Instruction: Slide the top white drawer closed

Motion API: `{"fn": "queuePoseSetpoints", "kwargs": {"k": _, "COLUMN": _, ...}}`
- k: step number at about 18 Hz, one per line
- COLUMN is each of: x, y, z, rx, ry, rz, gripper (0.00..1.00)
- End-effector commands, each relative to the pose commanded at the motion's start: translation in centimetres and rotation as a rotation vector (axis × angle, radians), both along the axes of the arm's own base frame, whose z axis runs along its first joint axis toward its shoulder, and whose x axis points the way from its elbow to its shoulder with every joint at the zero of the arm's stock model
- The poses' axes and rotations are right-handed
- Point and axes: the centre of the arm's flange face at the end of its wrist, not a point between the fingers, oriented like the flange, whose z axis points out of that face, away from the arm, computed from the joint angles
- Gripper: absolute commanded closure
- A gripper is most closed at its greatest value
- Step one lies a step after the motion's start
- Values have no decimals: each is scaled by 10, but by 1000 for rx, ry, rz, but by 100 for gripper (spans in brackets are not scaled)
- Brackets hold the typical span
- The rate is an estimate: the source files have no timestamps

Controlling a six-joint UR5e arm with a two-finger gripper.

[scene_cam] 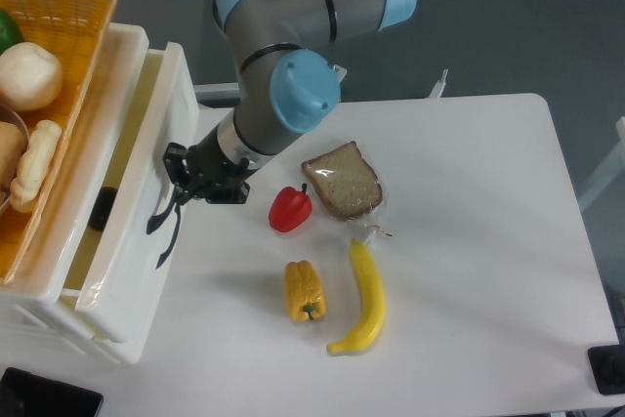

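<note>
The top white drawer (137, 271) stands pulled out to the right from its cabinet at the left. Its inside shows, with a small dark thing (103, 207) in it. The dark navy curved handle (164, 231) is on its front panel. My gripper (177, 179) is black and points left. It sits right against the front panel, just above the handle's upper end. Its fingers merge into a dark mass against the panel, so their spacing does not show.
An orange woven basket (73, 7) with food sits on top of the cabinet. On the table lie a red pepper (290, 209), a bread slice (342, 181), a yellow pepper (304, 290) and a banana (364, 302). The lower white drawer (68, 339) is beneath.
</note>
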Motion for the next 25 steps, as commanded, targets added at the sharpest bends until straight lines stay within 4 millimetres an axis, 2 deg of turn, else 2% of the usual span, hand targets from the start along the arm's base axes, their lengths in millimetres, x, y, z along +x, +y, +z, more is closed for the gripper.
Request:
{"fn": "queuePoseSetpoints", "kwargs": {"k": 8, "x": 19, "y": 8, "z": 0, "rx": -2, "ry": -2, "rz": -29, "gripper": 100}}
{"fn": "queuePoseSetpoints", "kwargs": {"k": 12, "x": 18, "y": 9, "z": 0, "rx": -3, "ry": 0, "rz": -27, "gripper": 99}}
{"fn": "queuePoseSetpoints", "kwargs": {"k": 13, "x": 17, "y": 9, "z": 1, "rx": -1, "ry": 1, "rz": -26, "gripper": 92}}
{"fn": "queuePoseSetpoints", "kwargs": {"k": 15, "x": 10, "y": 6, "z": 2, "rx": 5, "ry": 9, "rz": -21, "gripper": 64}}
{"fn": "queuePoseSetpoints", "kwargs": {"k": 16, "x": -1, "y": 3, "z": 4, "rx": 15, "ry": 19, "rz": -5, "gripper": 43}}
{"fn": "queuePoseSetpoints", "kwargs": {"k": 17, "x": -18, "y": -3, "z": 4, "rx": 22, "ry": 29, "rz": 23, "gripper": 29}}
{"fn": "queuePoseSetpoints", "kwargs": {"k": 18, "x": -34, "y": -9, "z": 7, "rx": 33, "ry": 46, "rz": 49, "gripper": 0}}
{"fn": "queuePoseSetpoints", "kwargs": {"k": 22, "x": -101, "y": -35, "z": 25, "rx": 51, "ry": 108, "rz": 154, "gripper": 0}}
{"fn": "queuePoseSetpoints", "kwargs": {"k": 25, "x": -153, "y": -49, "z": 25, "rx": 69, "ry": 193, "rz": 203, "gripper": 0}}
